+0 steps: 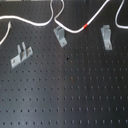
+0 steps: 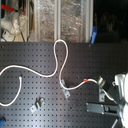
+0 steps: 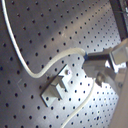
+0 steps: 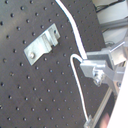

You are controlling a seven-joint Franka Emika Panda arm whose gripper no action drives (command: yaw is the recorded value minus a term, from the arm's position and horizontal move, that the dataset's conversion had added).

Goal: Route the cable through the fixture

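Pincer looked clamped on the cable, jaws together at a short kink in it. The cord read as light, limp and slick. I judged it would sag and spring back, so best gripped close to the span going in. The fixture sat just beside the pincer, clear of the cord. Farther from the pincer were the slanted clip, with cord running past it, and the two-post bracket, well apart. I saw nothing blocking the fork.
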